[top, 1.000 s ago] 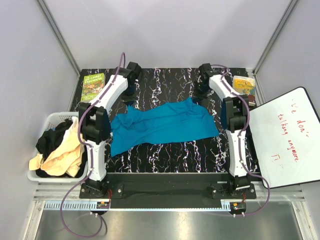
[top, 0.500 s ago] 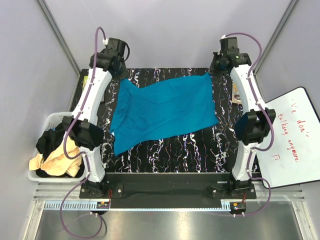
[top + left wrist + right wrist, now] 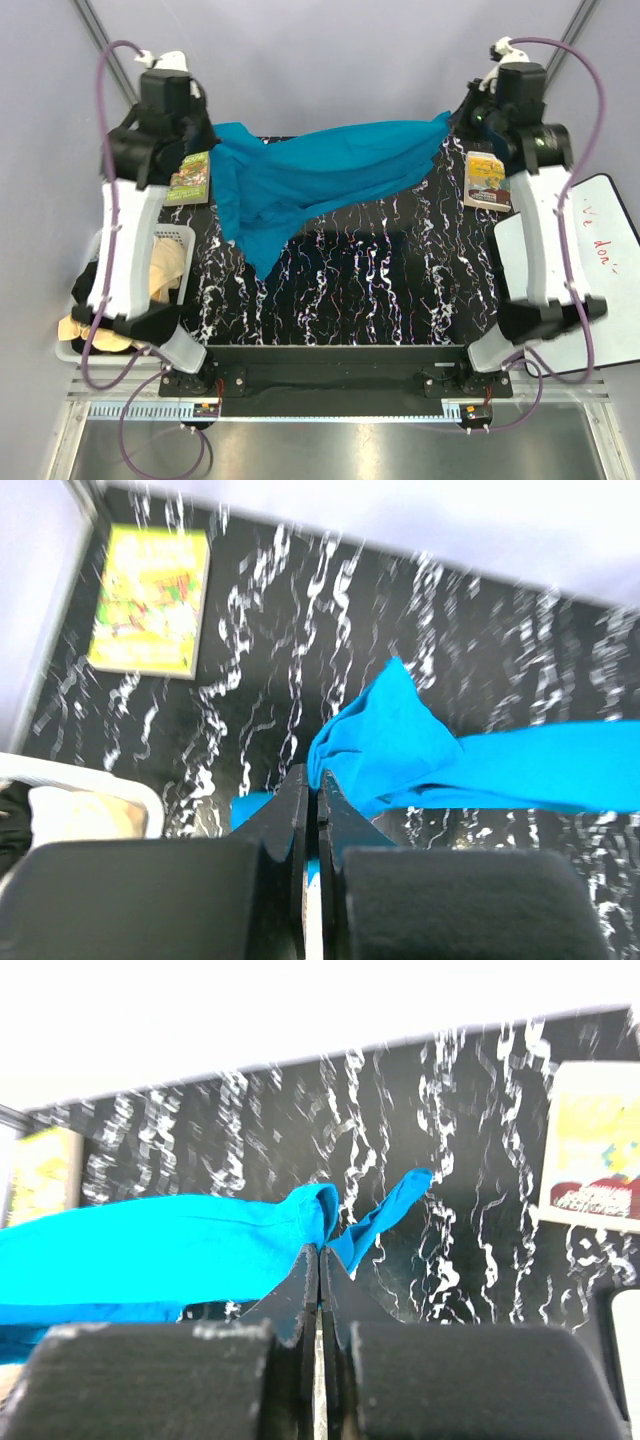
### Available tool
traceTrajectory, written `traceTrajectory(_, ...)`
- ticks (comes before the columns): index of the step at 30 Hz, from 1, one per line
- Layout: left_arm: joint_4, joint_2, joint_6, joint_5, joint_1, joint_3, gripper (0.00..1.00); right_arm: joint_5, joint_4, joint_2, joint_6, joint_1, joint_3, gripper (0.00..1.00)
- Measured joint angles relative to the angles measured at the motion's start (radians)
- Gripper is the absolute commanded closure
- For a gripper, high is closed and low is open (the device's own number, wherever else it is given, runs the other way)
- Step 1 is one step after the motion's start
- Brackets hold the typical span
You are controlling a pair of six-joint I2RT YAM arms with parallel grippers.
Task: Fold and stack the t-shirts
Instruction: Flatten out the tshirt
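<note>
Teal t-shirt (image 3: pixel 320 170) hung over the worktop (image 3: pixel 400 270)
Left pincer (image 3: pixel 313 785) and right pincer (image 3: pixel 318 1258) each clench a corner; light, limp cloth sags between, so corners seem the best hold.

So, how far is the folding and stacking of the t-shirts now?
Done: nothing folded or stacked yet. In hand: the teal t-shirt hangs stretched over the table, pinched by the left pincer and right pincer. Left: fold it, then the heap of shirts in the basket.
</note>
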Motion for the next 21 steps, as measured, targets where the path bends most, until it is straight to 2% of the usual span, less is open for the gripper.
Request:
traceTrajectory(7, 0.013, -0.249, 0.039, 0.014, -0.02, -0.025, 1.0, -0.013, 0.029, -0.335, -0.027, 0.023, -0.103, 1.0)
traceTrajectory(13, 0.023, -0.392, 0.071, 0.05, -0.06, -0.058, 1.0, -0.017, 0.029, -0.518, -0.034, 0.026, -0.17, 1.0)
traceTrajectory(17, 0.026, -0.4, 0.086, 0.061, -0.07, -0.027, 1.0, -0.006, 0.028, -0.58, -0.034, 0.026, -0.207, 1.0)
traceTrajectory(21, 0.036, -0.312, 0.09, 0.06, -0.072, 0.077, 1.0, 0.019, 0.036, -0.591, -0.032, 0.026, -0.254, 1.0)
